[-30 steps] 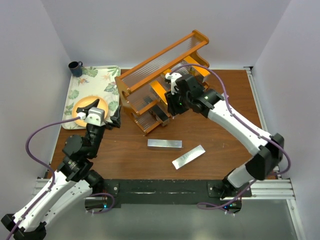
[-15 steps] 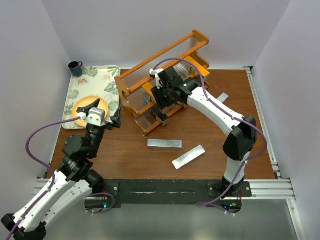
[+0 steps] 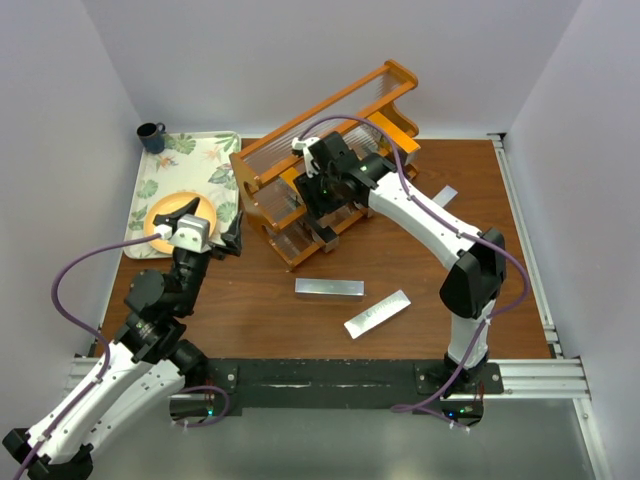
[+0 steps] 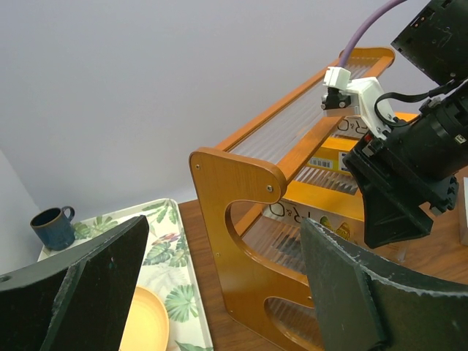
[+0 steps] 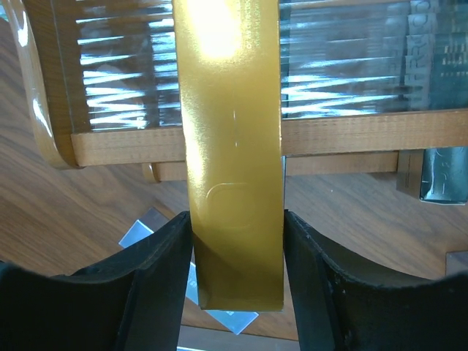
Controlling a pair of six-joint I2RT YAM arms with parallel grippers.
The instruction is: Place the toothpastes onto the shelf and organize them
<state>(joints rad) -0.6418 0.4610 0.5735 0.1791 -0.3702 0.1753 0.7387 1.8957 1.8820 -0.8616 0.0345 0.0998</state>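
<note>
My right claw (image 5: pixel 238 219) has its fingers (image 5: pixel 157 278) only a carton's width apart beside the gold carton (image 5: pixel 230 110), pinching or not I cannot tell, and this carton points lengthwise straight away from me over the front rail of the shelf (image 5: pixel 351 135).

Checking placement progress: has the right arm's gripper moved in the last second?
Yes. The right gripper, with a metallic gold toothpaste carton between its fingers, has shifted left along the orange-brown wooden stepped shelf, toward its left end panel.

Orange-brown stepped shelf (image 3: pixel 248 168), gold carton (image 5: pixel 232 161) crossing its front rail, two silver cartons (image 3: pixel 329 287) flat nearby
</note>
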